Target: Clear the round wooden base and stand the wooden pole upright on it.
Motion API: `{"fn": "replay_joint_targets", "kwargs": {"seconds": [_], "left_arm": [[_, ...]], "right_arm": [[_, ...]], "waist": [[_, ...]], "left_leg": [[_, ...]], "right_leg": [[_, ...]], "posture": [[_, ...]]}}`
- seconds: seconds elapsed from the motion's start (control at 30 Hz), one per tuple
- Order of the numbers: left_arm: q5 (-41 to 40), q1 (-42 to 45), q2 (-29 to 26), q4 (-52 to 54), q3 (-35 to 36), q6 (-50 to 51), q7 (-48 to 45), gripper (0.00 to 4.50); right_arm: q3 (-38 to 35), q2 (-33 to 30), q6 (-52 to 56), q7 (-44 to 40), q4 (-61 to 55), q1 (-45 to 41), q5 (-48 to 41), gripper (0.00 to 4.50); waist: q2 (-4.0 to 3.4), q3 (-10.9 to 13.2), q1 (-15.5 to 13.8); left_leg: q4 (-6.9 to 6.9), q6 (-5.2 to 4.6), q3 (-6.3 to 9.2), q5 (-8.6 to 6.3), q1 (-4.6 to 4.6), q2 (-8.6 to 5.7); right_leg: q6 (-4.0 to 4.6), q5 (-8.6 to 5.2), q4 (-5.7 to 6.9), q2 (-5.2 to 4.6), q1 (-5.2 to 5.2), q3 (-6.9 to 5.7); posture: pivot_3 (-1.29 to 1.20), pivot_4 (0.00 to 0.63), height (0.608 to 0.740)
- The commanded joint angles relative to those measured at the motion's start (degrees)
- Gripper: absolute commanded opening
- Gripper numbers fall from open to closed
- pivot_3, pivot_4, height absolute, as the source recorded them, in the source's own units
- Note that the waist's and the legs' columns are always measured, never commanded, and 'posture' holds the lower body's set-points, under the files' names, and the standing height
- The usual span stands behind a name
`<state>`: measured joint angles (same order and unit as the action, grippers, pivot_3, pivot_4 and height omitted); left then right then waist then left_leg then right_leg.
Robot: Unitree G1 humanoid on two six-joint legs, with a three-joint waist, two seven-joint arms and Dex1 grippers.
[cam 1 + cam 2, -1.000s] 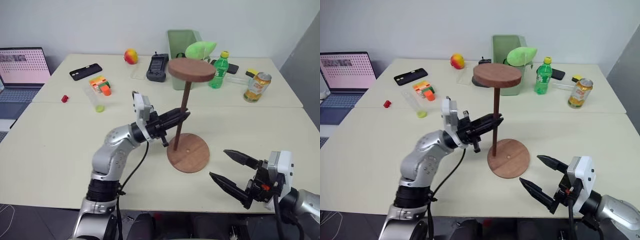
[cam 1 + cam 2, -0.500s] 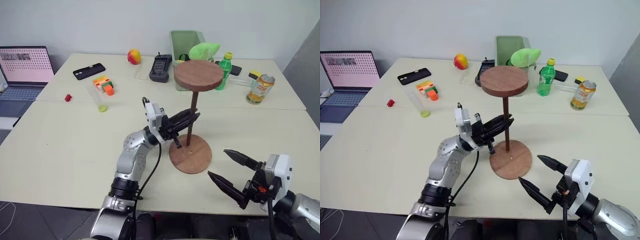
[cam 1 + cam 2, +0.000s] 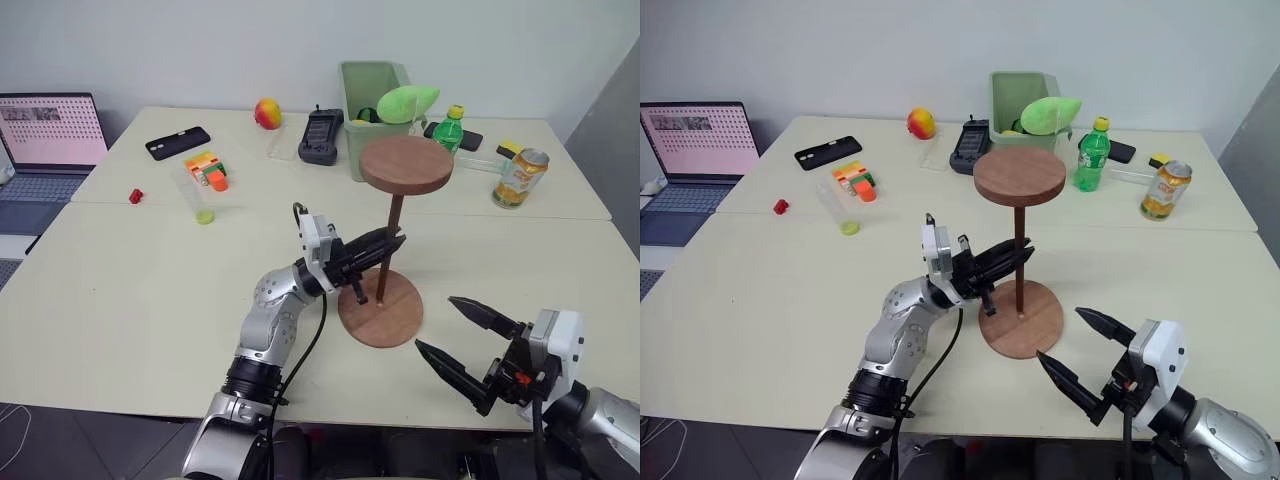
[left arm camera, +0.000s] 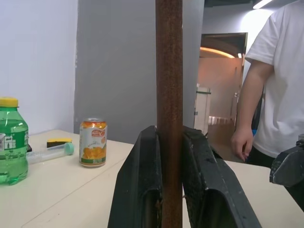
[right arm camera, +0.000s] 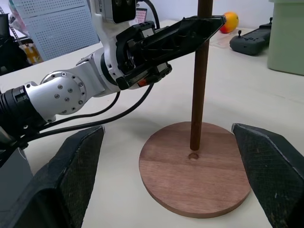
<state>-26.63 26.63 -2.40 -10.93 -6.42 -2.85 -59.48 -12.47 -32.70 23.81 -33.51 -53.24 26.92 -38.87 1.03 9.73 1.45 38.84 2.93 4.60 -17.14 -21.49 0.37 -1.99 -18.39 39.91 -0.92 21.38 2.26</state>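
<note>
The round wooden base (image 3: 380, 318) lies flat on the near table, with nothing lying on it. The wooden pole (image 3: 389, 245) is held nearly upright over it, its fixed disc (image 3: 406, 165) at the top. Its lower end hovers just above the small centre hole (image 5: 193, 156). My left gripper (image 3: 390, 243) reaches in from the left and is shut on the pole about halfway up; its fingers (image 4: 142, 180) press against the rod (image 4: 168, 95). My right gripper (image 3: 434, 322) hovers open, low at the base's near right, holding nothing.
At the back stand a green bin (image 3: 372, 90) with a green plush, a green bottle (image 3: 447, 128), a drink can (image 3: 517, 173), a handset (image 3: 320, 135), a phone (image 3: 174, 143), fruit (image 3: 266, 112) and toy blocks (image 3: 205, 167). A laptop (image 3: 45, 140) sits far left. A person (image 4: 266, 95) stands beyond the table.
My left gripper has carried the pole to the right and slightly down, bringing it closer to upright. Its foot has gone from the base's left rim to the centre. The right gripper stayed still.
</note>
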Motion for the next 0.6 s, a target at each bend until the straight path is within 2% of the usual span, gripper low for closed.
{"fn": "replay_joint_targets", "kwargs": {"seconds": [0.03,0.33,0.6], "left_arm": [[-0.56,0.19,-0.48,0.67,0.19,0.05,-0.83,0.26],[-0.53,-1.09,0.18,1.79,-1.18,-0.08,-1.53,0.26],[0.56,0.89,1.81,-2.40,-1.29,-3.21,-2.45,0.26]], "right_arm": [[-0.29,0.18,-0.94,0.59,-1.43,0.33,-0.07,4.50],[-1.15,-0.38,-1.01,0.94,-1.99,3.19,0.25,4.50],[-2.38,-1.09,-0.81,1.18,-2.54,4.94,-0.16,4.50]], "waist": [[0.00,0.00,0.01],[0.00,0.00,-0.01],[0.00,0.00,-0.03]], "left_leg": [[0.00,0.00,0.01,0.00,0.00,0.00],[-0.01,-0.01,0.01,0.00,0.00,0.05],[-0.01,-0.01,0.00,0.00,0.00,-0.01]], "right_leg": [[0.00,0.00,0.00,0.00,0.00,0.00],[0.00,0.00,-0.01,-0.01,-0.01,0.01],[0.00,0.00,-0.02,0.00,-0.01,0.00]], "posture": [[0.00,0.150,0.740],[0.00,0.150,0.740],[0.00,0.150,0.740]]}}
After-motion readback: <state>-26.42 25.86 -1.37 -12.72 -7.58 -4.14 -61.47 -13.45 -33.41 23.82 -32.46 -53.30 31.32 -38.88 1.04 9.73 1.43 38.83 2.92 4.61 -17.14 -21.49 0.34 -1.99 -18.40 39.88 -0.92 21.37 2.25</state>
